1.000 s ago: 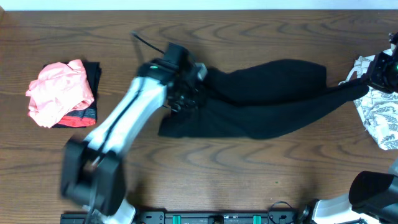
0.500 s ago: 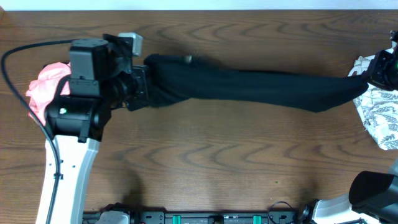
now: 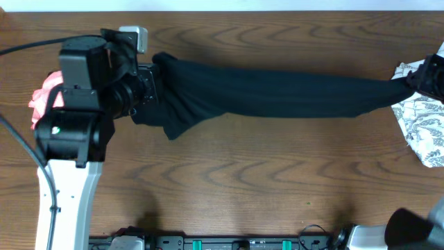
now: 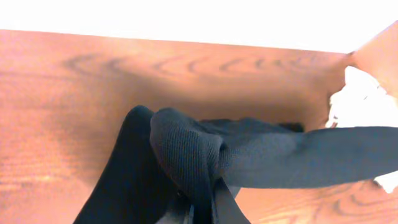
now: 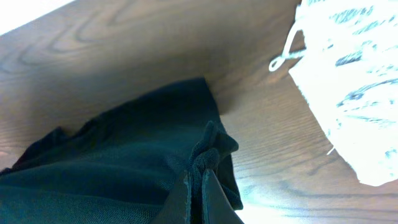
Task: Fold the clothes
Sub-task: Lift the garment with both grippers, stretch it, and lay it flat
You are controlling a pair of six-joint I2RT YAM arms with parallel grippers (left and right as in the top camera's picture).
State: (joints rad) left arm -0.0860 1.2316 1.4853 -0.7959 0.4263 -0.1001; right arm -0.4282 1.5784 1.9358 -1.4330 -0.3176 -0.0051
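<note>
The black garment (image 3: 277, 94) hangs stretched long over the far side of the brown surface (image 3: 243, 180). The left gripper (image 3: 149, 89) pinches its left end tight. The right gripper (image 3: 416, 78) pinches its right end tight. A pink garment (image 3: 47, 101) lies at the left, and a white leafy garment (image 3: 424, 132) lies at the right.

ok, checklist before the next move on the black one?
1. Left fingers shut on black garment: ok.
2. Right fingers shut on its other end: ok.
3. Garment stretched between both grips: ok.
4. Garment spread flat for a fold: not ok. It is bunched into a band, with a loose flap below the left end.
5. Clear of pink garment: cannot tell, left arm covers part of it.
6. Clear of white garment: cannot tell, the right end sits right beside it.
</note>
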